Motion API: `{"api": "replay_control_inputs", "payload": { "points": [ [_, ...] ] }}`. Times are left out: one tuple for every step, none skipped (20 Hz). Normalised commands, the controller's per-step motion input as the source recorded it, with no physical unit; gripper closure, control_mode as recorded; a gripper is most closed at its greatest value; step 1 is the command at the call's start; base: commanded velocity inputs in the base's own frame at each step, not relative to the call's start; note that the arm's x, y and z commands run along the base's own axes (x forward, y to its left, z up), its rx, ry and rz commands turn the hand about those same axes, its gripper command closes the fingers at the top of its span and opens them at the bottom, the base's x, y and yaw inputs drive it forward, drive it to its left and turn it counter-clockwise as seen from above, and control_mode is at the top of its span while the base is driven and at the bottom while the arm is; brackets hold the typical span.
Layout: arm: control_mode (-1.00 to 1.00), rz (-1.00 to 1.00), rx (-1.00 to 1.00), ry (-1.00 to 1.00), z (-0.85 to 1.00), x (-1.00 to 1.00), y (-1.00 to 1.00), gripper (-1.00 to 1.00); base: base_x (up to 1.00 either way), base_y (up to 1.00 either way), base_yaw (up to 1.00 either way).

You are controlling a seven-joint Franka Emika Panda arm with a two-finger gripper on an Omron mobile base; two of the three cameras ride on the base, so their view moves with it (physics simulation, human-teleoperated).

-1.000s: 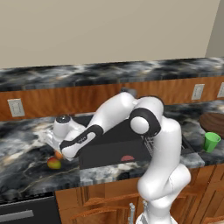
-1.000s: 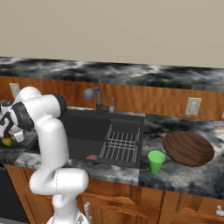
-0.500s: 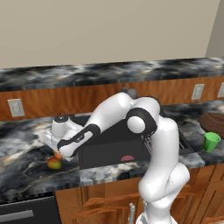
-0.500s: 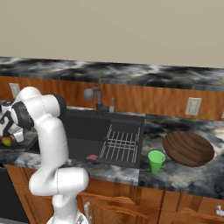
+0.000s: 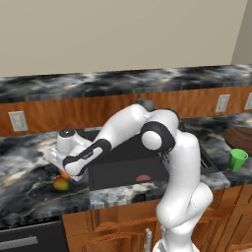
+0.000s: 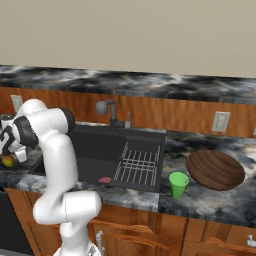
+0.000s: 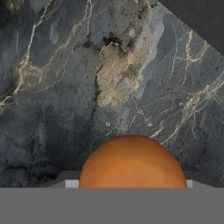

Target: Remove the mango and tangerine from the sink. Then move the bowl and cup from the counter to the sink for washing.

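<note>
My gripper (image 5: 66,172) hangs low over the counter left of the sink (image 5: 123,167), shut on the tangerine (image 5: 63,175). In the hand view the tangerine (image 7: 132,162) bulges up between the jaws above dark marble. The red and yellow-green mango (image 5: 60,184) lies on the counter just below the gripper, and the right base view shows the mango (image 6: 8,161) beside the hand (image 6: 11,149). Right of the sink (image 6: 95,145) stand the green cup (image 6: 177,184) and the wooden bowl (image 6: 215,169). The left base view has the cup (image 5: 238,159) and the edge of the bowl (image 5: 241,139) at far right.
A dark faucet (image 6: 111,112) rises behind the basin, and a wire rack (image 6: 137,162) lies in its right half. A small red object (image 6: 105,179) rests on the basin floor. A wood backsplash with outlets (image 6: 220,121) runs along the wall.
The hand with the tangerine has edged slightly left over the counter. The mango, cup and bowl have stayed put.
</note>
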Motion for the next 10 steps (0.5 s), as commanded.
{"api": "replay_control_inputs", "payload": {
  "points": [
    [-1.0,0.0,0.0,0.02,-0.19,0.0,0.0,-1.0,0.0,0.0,0.0],
    [-1.0,0.0,0.0,0.01,-0.15,0.0,0.0,-1.0,0.0,0.0,0.0],
    [-1.0,0.0,0.0,0.04,-0.13,0.0,0.0,-1.0,0.0,0.0,0.0],
    [-1.0,0.0,0.0,0.1,-0.12,0.0,-0.01,-1.0,0.0,0.0,0.0],
    [-1.0,0.0,0.0,0.12,-0.1,0.0,-0.01,-1.0,0.0,0.0,0.0],
    [-1.0,0.0,0.0,0.07,-0.06,0.0,0.0,-1.0,0.0,0.0,0.0],
    [-1.0,0.0,0.0,0.05,-0.01,0.0,0.0,-1.0,0.0,0.0,0.0],
    [-1.0,0.0,0.0,0.0,0.0,0.0,0.0,-1.0,0.0,0.0,0.0],
    [-1.0,0.0,0.0,0.08,0.0,0.0,0.0,-1.0,0.0,0.0,0.0],
    [-1.0,0.0,0.01,0.07,0.02,0.0,0.0,-1.0,0.0,0.0,0.0]
  ]
}}
